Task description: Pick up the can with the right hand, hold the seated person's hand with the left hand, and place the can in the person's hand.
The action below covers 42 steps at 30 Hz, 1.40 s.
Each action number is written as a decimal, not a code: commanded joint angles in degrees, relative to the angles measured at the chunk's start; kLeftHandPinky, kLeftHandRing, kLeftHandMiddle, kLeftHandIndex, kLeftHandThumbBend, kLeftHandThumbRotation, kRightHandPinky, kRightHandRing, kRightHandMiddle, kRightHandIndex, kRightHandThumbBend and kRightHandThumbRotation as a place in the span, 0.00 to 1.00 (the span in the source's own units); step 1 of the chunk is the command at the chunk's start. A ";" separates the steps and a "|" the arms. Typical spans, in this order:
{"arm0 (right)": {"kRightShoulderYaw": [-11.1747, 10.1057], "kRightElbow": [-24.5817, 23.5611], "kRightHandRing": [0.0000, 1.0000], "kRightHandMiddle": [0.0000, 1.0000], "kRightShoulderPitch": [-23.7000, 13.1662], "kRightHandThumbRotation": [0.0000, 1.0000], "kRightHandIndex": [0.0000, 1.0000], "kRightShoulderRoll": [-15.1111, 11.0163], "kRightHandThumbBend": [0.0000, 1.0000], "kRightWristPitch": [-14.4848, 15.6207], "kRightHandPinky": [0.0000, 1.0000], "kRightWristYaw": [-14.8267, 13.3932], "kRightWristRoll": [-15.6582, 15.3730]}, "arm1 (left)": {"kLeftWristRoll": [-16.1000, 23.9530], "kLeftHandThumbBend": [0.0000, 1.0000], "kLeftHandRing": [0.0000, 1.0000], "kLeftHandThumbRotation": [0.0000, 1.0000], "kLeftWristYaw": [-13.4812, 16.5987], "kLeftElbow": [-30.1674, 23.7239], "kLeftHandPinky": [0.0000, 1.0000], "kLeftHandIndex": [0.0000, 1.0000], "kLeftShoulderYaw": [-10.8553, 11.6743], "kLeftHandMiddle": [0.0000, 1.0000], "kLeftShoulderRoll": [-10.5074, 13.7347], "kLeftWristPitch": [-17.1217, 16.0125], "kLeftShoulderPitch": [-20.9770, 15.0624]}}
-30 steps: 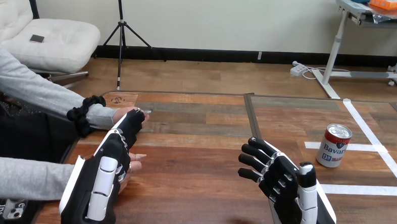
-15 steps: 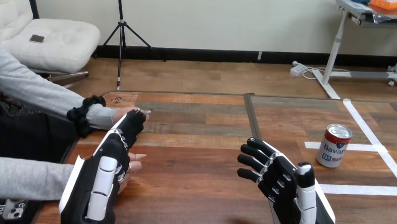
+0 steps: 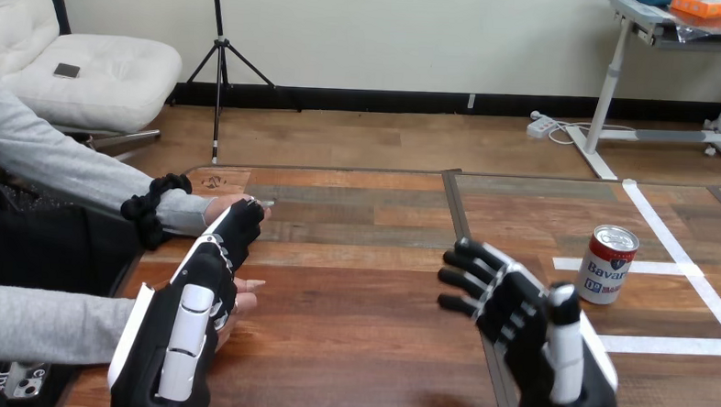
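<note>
A red and white can [image 3: 608, 265] stands upright on the wooden table [image 3: 362, 286] at the right, beside white tape lines. My right hand [image 3: 517, 311] hovers left of the can and nearer to me, open with fingers spread, apart from it. At the left my left hand [image 3: 192, 297] lies thumb up, fingers relaxed and stretched forward. Its fingertips lie over the person's upper hand [image 3: 260, 202], whose own fingertips poke out beyond them. The person's lower hand [image 3: 245, 298] rests on the table right beside my left palm. I cannot tell whether my hand touches either one.
White tape lines [image 3: 693, 273] mark a box around the can at the right. A dark seam [image 3: 462, 217] runs down the table's middle. The person's grey-sleeved arms [image 3: 55, 167] come in over the table's left edge. A phone [image 3: 23, 383] lies at the bottom left.
My right hand has shifted a little to the right, toward the can, still open. The left hand, the person's hands and the can have stayed put.
</note>
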 commanded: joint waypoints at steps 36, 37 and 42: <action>-10.53 12.33 0.84 0.84 -28.04 1.00 0.82 -11.18 0.87 2.71 0.77 -3.72 1.89 | 0.39 0.60 0.95 1.00 0.02 -0.79 0.98 0.88 -0.08 0.92 -1.51 -0.71 -2.70; -10.63 12.76 0.84 0.84 -28.42 1.00 0.83 -11.32 0.87 2.58 0.77 -3.69 1.83 | 0.41 0.60 0.94 1.00 0.06 -0.79 0.97 0.88 -0.06 0.91 -1.54 -0.71 -2.70; -11.50 15.36 0.85 0.84 -31.14 1.00 0.83 -12.28 0.86 2.35 0.77 -4.12 1.54 | -0.36 0.59 0.94 1.00 -0.75 -0.16 0.96 0.88 0.08 0.91 -1.30 -1.23 -3.09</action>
